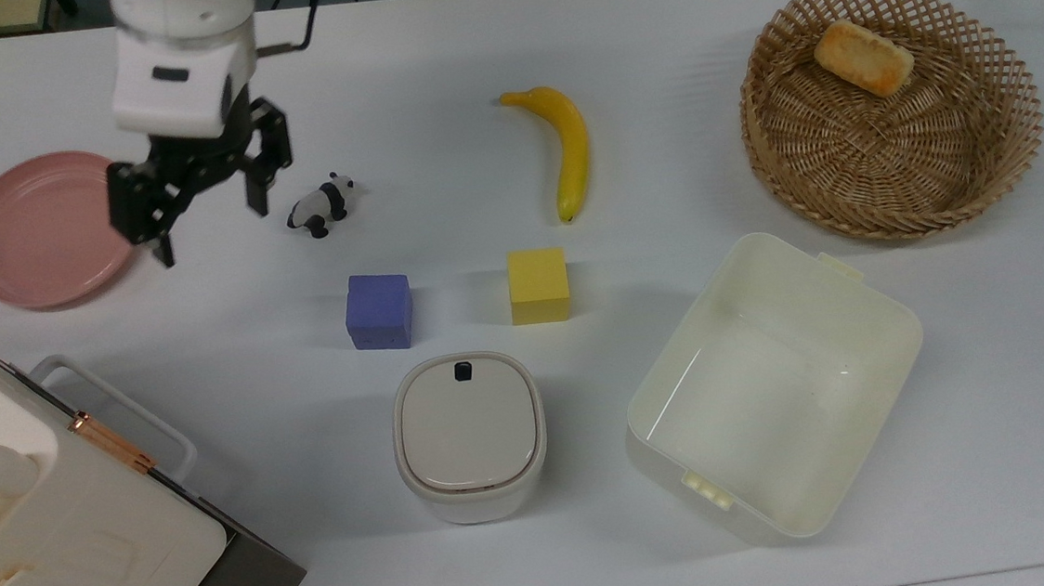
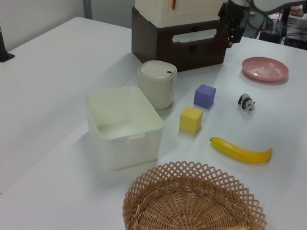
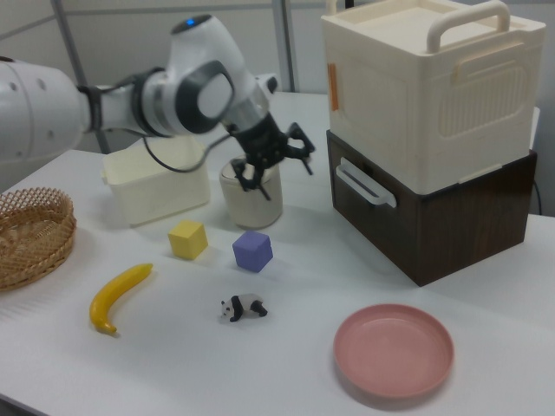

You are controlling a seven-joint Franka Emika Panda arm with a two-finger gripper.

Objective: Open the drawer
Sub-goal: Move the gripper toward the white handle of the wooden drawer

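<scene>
The drawer (image 3: 408,217) is the dark brown lower part of the cabinet, under the cream upper box (image 3: 434,87), and it looks fully shut: its front panel sits flush with the dark body. Its white loop handle (image 3: 362,184) stands out from that front, facing the table's open middle; in the top view the handle (image 1: 117,413) juts out at the lower left corner.

The gripper (image 1: 198,202) hangs in the air well apart from the handle, its two dark fingers spread wide and holding nothing. In the top view it is above the handle, between the pink plate (image 1: 46,228) and the little panda figure (image 1: 321,206), nearer the plate's edge. In the right view the gripper (image 3: 276,165) is off the drawer's front, on the handle side, about level with the handle.

Judging from this, the approach step is in hand: the grasp has not been made and the drawer has not begun to slide. The next move calls for bringing the spread fingers in to the handle so that one goes inside the loop and one outside, closing on the bar, then pulling straight out from the front.

Further from the drawer stand the lidded white container (image 1: 468,437), the purple cube (image 1: 379,311) and the yellow cube (image 1: 538,285), none of them between gripper and handle.
</scene>
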